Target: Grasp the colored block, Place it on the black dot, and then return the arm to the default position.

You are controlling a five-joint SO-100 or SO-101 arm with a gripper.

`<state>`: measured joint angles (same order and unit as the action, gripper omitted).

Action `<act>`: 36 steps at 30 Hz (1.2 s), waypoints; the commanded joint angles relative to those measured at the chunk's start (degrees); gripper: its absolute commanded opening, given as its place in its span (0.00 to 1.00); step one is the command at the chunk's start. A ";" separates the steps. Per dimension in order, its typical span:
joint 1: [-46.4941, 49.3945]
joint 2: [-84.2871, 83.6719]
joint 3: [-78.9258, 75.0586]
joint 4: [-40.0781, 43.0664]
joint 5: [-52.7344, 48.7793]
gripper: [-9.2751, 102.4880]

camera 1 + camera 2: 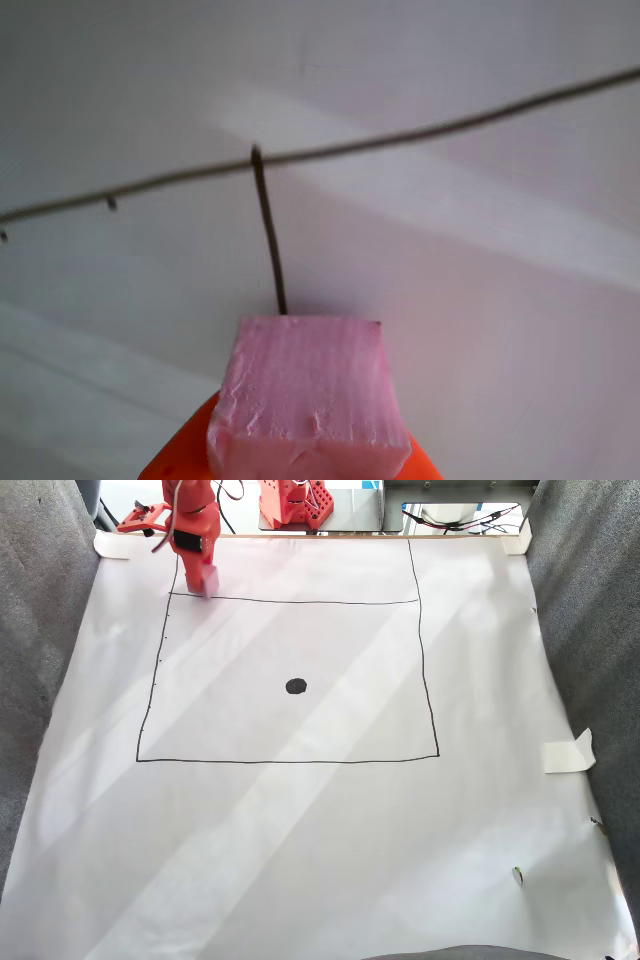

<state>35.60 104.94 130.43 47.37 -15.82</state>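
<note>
The colored block, a pink foam cube, fills the bottom centre of the other view, with orange fingers showing at both of its lower sides. My gripper is shut on it. In the fixed view the orange arm reaches down at the top left, and the gripper holds the colored block at the top left corner of the drawn square. The black dot lies flat inside the square, well to the right of and nearer than the block.
White paper covers the table, with a thin drawn square on it. Grey fabric flanks both sides. A piece of tape sticks up at the right edge. An orange arm base and cables stand along the far edge.
</note>
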 commanded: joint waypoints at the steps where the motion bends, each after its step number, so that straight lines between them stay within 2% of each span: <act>1: -4.75 0.97 -6.33 5.71 4.39 0.08; 5: -11.87 -1.93 -13.36 13.18 11.69 0.08; 15: -27.86 -12.66 -33.31 21.88 28.48 0.08; 19: -30.94 -18.81 -42.45 23.20 32.17 0.08; 24: -34.01 -26.37 -54.67 31.90 35.60 0.08; 36: -37.79 -42.45 -80.16 45.88 42.63 0.08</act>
<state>-1.41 63.11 58.18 90.35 26.10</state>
